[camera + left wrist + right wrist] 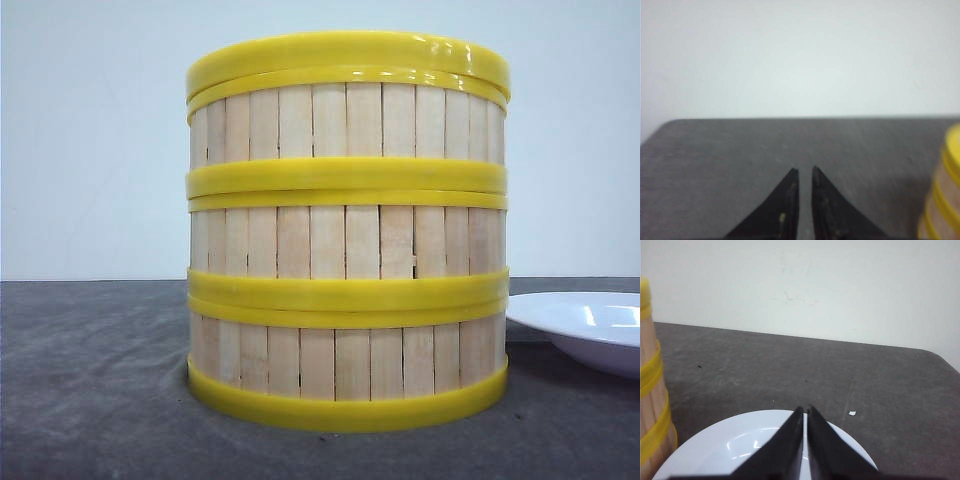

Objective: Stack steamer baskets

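Three steamer baskets stand stacked in one column close to the front camera: bottom [347, 362], middle [347, 240], top [347, 122]. Their pale slat walls line up, with yellow rings at each joint, and a thick yellow rim [347, 55] caps the stack. Neither gripper shows in the front view. My left gripper [803, 170] hovers over bare table, its jaws nearly together and empty, with the stack [945, 200] off to one side. My right gripper [805, 409] is shut and empty above the white plate [715, 450], apart from the stack [651, 390].
The white plate [590, 325] sits on the dark grey table [90, 380] just right of the stack. A pale wall rises behind the table. A small white fleck [852, 413] lies on the table beyond the plate.
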Controlling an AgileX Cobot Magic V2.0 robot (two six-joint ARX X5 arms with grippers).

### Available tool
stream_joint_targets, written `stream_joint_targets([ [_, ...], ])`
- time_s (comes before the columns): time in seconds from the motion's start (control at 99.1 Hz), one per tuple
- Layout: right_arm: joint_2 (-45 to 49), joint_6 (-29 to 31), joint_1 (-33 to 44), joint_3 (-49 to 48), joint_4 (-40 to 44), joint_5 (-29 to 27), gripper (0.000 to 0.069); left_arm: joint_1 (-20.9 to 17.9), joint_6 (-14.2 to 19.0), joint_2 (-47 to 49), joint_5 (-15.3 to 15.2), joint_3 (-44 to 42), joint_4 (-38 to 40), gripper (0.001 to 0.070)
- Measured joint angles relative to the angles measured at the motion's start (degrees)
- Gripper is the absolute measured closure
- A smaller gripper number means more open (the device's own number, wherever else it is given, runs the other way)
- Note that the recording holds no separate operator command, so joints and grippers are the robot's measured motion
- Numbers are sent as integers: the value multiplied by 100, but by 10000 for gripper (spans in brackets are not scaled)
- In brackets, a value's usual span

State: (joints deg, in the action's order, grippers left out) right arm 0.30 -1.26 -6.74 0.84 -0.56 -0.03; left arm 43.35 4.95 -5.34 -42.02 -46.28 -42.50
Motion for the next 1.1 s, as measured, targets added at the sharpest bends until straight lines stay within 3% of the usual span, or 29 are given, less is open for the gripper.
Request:
stream_joint_targets([
  [0.091, 0, 0, 0, 0, 0, 2, 684, -210, 404, 0, 61, 15, 61, 690],
  [0.141, 0, 0, 0, 0, 0, 0, 684, -402, 531, 7, 310, 155, 267, 691],
  [0.232, 0, 0, 0, 0, -2, 2, 684, -870, 459, 11, 951, 743, 691, 691],
  [0.313, 0, 2, 0, 0, -2, 0, 684, -1252, 514, 2, 1104, 1338, 741, 691],
  [0.434, 0, 2, 0, 0, -4, 2, 684, -1731, 1064, -2, 1429, 2146, 1447, 691],
  [0.494, 0, 2, 0, 0, -4, 0, 684, -1993, 1106, 0, 1930, 2608, 2221, 691],
  [0.625, 0, 2, 0, 0, -4, 2, 684, -2680, 717, 17, 3571, 3812, 3921, 691],
  [0.676, 0, 2, 0, 0, -4, 2, 684, -2973, 691, 76, 3917, 4153, 4076, 691],
  [0.837, 0, 2, 0, 0, -11, 2, 684, -3724, 686, 529, 4277, 4444, 3574, 691],
  [1.009, 0, 2, 0, 0, -13, 7, 684, -3751, 166, 501, 4319, 4444, 3204, 691],
  [1.099, 0, 2, -2, 0, -11, 0, 684, -3748, -24, 511, 4079, 4444, 3200, 691],
])
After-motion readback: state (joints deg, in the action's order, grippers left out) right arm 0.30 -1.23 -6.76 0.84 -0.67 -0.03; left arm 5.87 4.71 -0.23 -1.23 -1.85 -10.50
